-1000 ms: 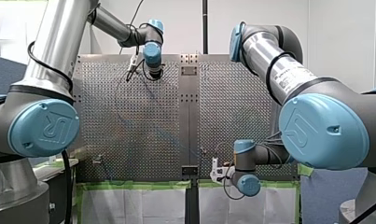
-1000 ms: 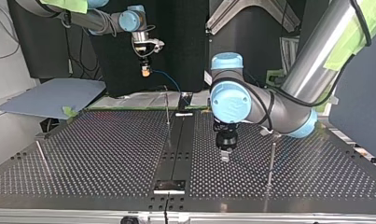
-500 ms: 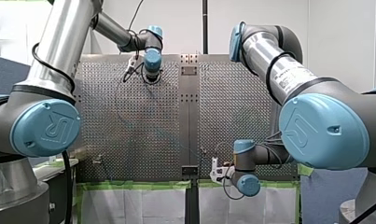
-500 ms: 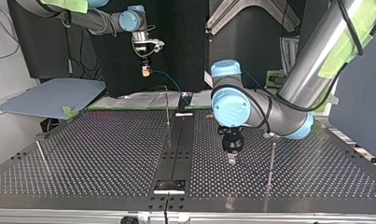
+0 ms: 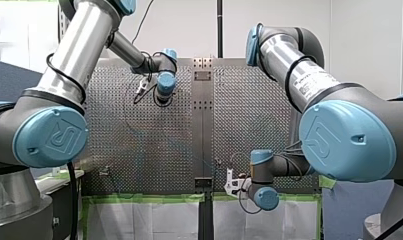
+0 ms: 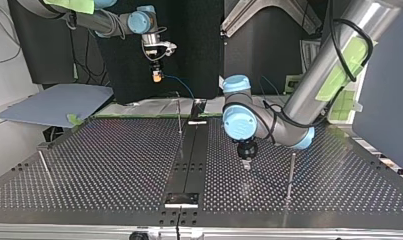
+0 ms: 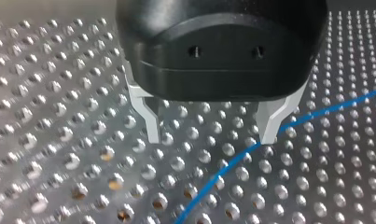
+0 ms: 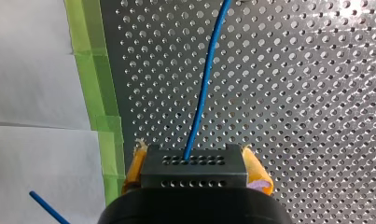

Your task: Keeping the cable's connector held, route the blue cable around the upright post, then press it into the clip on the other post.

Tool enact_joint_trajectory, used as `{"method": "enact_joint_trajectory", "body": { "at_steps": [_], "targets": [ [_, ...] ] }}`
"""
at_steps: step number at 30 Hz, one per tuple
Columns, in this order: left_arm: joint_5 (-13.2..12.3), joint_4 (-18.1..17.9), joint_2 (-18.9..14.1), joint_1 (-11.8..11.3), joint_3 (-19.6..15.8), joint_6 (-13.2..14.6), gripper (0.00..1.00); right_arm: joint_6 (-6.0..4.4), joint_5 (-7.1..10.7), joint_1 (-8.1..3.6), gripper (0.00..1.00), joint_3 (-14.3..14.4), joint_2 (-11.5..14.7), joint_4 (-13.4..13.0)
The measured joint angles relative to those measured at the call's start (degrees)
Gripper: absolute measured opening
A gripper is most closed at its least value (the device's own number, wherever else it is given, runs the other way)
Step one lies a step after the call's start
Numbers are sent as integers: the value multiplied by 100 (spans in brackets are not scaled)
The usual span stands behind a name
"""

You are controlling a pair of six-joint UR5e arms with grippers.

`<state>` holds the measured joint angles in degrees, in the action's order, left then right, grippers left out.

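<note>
My right gripper (image 8: 197,179) is shut on the cable's dark grey connector (image 8: 193,167), its yellow pads on both sides. The blue cable (image 8: 205,79) leaves the connector and runs out over the perforated table. In the top view this gripper (image 6: 156,76) hangs above the table's far edge, near a thin upright post (image 6: 179,117). My left gripper (image 7: 210,139), black with metal fingers, is open just above the table; the cable (image 7: 232,161) passes beside one fingertip (image 7: 268,135), not between the jaws. A second post (image 6: 290,172) stands beside this gripper (image 6: 246,162).
A third thin post (image 6: 44,167) leans at the top view's left. A dark rail (image 6: 189,160) runs down the middle of the perforated table (image 6: 114,165). Green tape (image 8: 94,74) and white sheeting border the table's edge by my right gripper.
My left gripper has moved down the front view, toward the arms' side of the table, staying open. My right gripper has held still with the connector.
</note>
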<state>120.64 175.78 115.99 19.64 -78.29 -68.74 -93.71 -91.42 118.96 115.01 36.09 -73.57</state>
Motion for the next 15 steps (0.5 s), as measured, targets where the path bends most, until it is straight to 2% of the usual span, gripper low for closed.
{"method": "enact_joint_trajectory", "body": {
  "at_steps": [7,15],
  "targets": [
    [127,-119,29,-104,0,85,98,0,1,0,0,1,0,-6],
    [42,-140,34,-149,1,152,98,3,2,7,0,-2,0,-2]
  ]
}}
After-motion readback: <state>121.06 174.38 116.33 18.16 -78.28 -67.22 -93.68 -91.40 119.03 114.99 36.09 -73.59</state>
